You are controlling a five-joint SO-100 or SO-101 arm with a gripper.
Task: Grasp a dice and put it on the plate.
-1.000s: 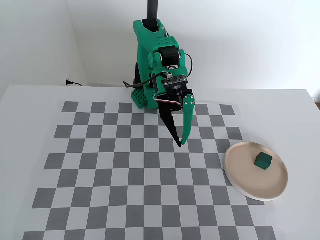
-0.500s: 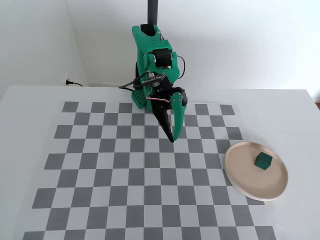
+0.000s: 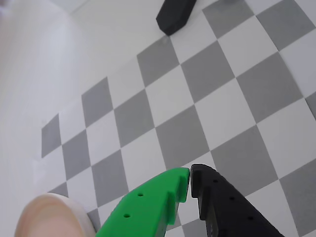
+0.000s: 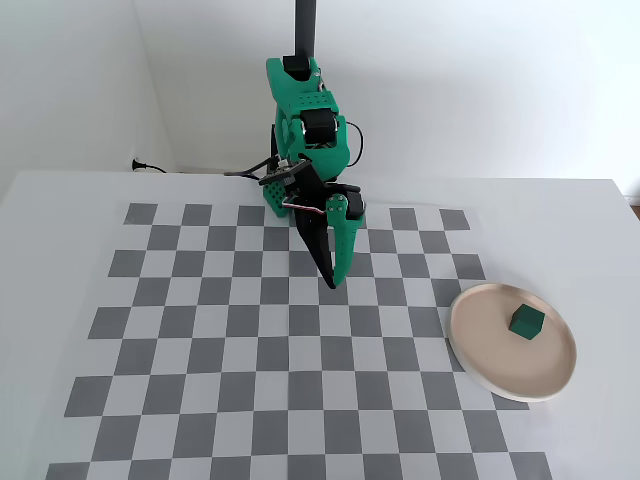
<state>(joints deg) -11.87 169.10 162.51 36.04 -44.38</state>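
The dark green dice point(image 4: 525, 322) rests on the pale pinkish plate point(image 4: 490, 360) at the right of the checkered mat in the fixed view. My gripper point(image 4: 330, 283) hangs over the mat's upper middle, well to the left of the plate, its green and black fingers pressed together with nothing between them. In the wrist view the gripper point(image 3: 190, 178) shows its tips touching above a grey square, and only an edge of the plate point(image 3: 49, 217) appears at the bottom left. The dice is out of the wrist view.
The green arm base point(image 4: 285, 195) stands at the mat's far edge, with a black post behind it. A black block point(image 3: 175, 15) sits at the top of the wrist view. The checkered mat point(image 4: 200, 340) lies on a white table, and a cable runs along the wall behind.
The arm has swung left and drawn back toward its base, carrying the shut gripper farther from the plate. The dice stays on the plate.
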